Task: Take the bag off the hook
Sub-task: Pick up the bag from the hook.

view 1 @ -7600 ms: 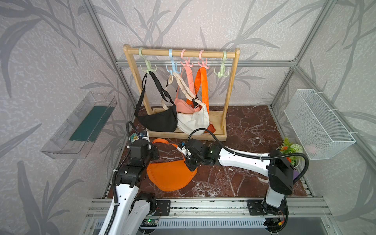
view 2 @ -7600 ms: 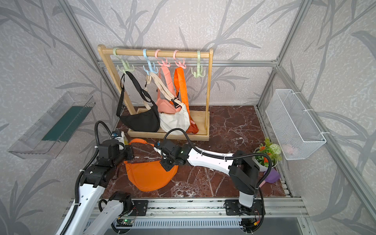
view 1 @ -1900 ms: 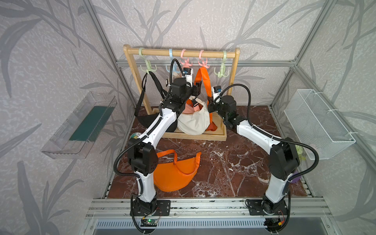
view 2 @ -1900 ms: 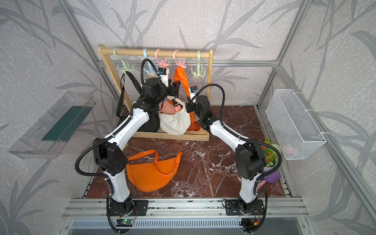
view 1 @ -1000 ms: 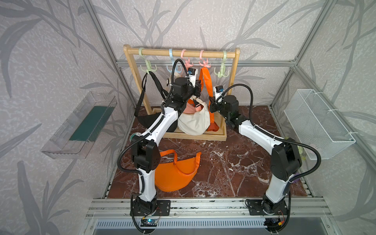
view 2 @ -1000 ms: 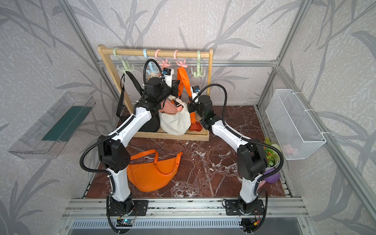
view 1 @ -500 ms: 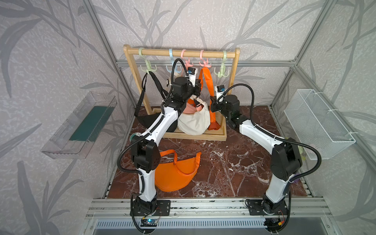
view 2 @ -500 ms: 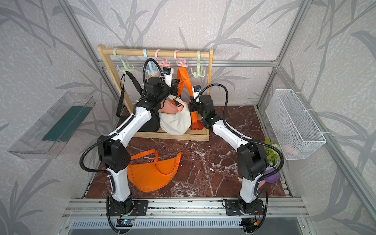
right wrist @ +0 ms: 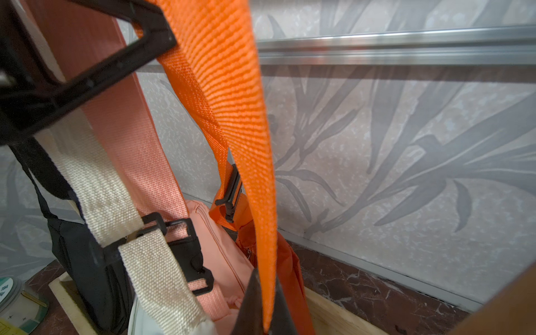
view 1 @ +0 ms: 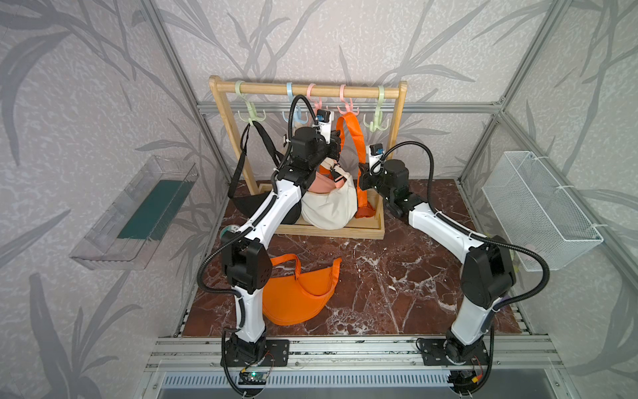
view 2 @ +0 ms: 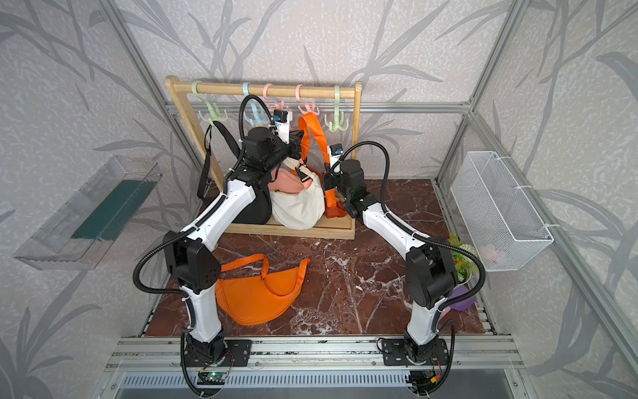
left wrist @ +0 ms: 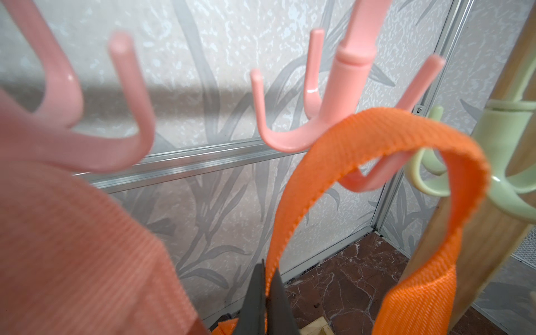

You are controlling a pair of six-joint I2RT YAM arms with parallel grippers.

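An orange bag (view 1: 366,211) sits at the right end of the wooden rack, mostly hidden behind a cream bag. Its orange strap (view 1: 355,138) arches up to the right-hand pink hook (view 1: 345,105). In the left wrist view the strap (left wrist: 377,130) crosses one prong of that hook (left wrist: 348,72); whether it rests on the prong I cannot tell. My left gripper (view 1: 340,143) (left wrist: 268,266) is shut on the strap just under the hook. My right gripper (view 1: 360,176) (right wrist: 266,275) is shut on the strap's other run, lower down beside the bag.
Black (view 1: 248,203), pink (view 1: 321,184) and cream (view 1: 328,210) bags crowd the rack (view 1: 310,92). Another orange bag (view 1: 297,297) lies on the marble floor by the left arm's base. A wire basket (view 1: 538,207) hangs on the right wall and a clear tray (view 1: 138,210) on the left.
Both arms have risen from the orange bag on the floor to the rack and shut on the hanging strap. In the last second the right gripper edged slightly right.
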